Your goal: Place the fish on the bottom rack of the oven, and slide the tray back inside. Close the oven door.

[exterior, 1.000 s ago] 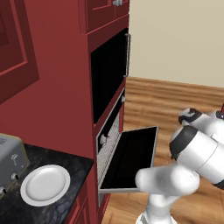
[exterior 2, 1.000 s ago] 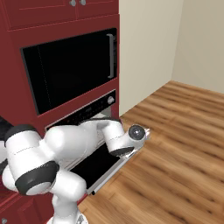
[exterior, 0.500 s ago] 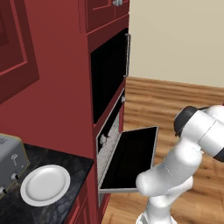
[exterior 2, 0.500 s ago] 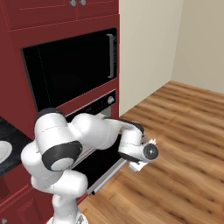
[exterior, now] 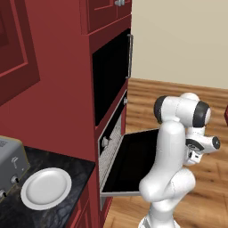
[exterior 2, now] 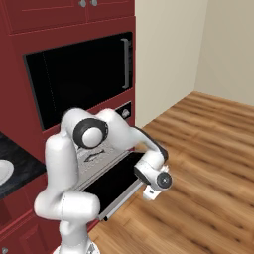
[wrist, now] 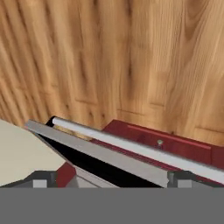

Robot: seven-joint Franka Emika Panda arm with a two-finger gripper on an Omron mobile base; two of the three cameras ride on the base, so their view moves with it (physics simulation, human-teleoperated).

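The oven (exterior 2: 106, 149) stands in dark red cabinetry with its oven door (exterior 2: 115, 181) folded down flat, black inner face up. The bottom rack (exterior 2: 110, 158), a silver wire tray, sits inside the oven, and the small dark fish (exterior 2: 93, 157) lies on it. My gripper (exterior 2: 151, 193) hangs just past the door's outer edge, pointing down at the floor. In the hand view the gripper (wrist: 109, 180) is open, its fingertips (wrist: 41, 179) wide apart with nothing between them. Beyond them run the door's grey edge and silver handle bar (wrist: 131, 147). In the left base view the door (exterior: 133, 161) lies partly behind my arm.
A taller black-fronted unit (exterior 2: 74, 79) with a vertical bar handle (exterior 2: 126, 62) sits above the oven. A white plate (exterior: 46, 188) and a silver toaster (exterior: 9, 162) stand on the dark counter at left. Wooden floor (exterior 2: 198, 158) spreads to the right.
The arm has swung round: the elbow rose and the hand dropped from above the door to just past its outer edge. The jaws stayed open. Fish, rack and door have not moved.
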